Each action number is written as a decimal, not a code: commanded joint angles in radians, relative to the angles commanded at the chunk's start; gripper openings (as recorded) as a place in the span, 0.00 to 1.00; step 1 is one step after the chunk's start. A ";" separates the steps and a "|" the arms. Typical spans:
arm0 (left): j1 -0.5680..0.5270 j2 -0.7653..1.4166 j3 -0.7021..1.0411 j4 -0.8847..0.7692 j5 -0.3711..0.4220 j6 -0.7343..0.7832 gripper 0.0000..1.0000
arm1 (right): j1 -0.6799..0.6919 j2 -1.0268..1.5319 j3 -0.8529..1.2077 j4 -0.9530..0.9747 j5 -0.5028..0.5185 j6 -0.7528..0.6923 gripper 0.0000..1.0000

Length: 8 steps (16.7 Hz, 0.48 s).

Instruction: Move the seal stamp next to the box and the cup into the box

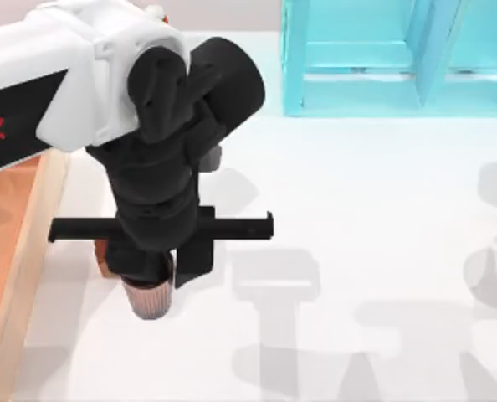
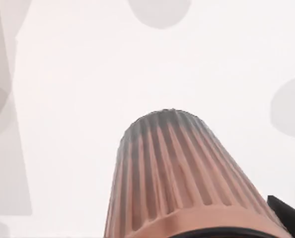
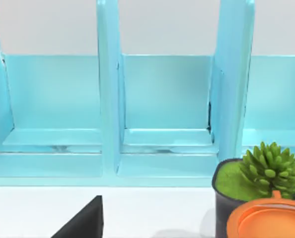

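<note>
My left gripper (image 1: 152, 280) hangs over the worktop (image 1: 357, 209) beside the box (image 1: 31, 243), fingers grasping the cup (image 1: 151, 299). The seal stamp (image 1: 103, 257) sits just beside the box wall. I cannot tell my right fingers' state.

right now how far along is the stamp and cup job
Nothing is in the box yet. In hand: the left gripper is down over the cup, close beside the box. Left: cup into the box, then the seal stamp, which sits by the box wall.
</note>
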State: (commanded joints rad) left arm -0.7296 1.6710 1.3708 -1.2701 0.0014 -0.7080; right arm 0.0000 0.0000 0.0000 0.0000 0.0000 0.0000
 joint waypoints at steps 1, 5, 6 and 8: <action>-0.005 0.004 0.003 0.001 -0.001 0.000 0.00 | 0.000 0.000 0.000 0.000 0.000 0.000 1.00; 0.064 -0.011 -0.004 -0.002 0.005 0.069 0.00 | 0.000 0.000 0.000 0.000 0.000 0.000 1.00; 0.106 -0.021 -0.010 -0.003 0.008 0.111 0.00 | 0.000 0.000 0.000 0.000 0.000 0.000 1.00; 0.214 -0.043 -0.027 -0.007 0.015 0.218 0.00 | 0.000 0.000 0.000 0.000 0.000 0.000 1.00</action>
State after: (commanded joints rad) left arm -0.5159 1.6276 1.3433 -1.2775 0.0166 -0.4898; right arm 0.0000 0.0000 0.0000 0.0000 0.0000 0.0000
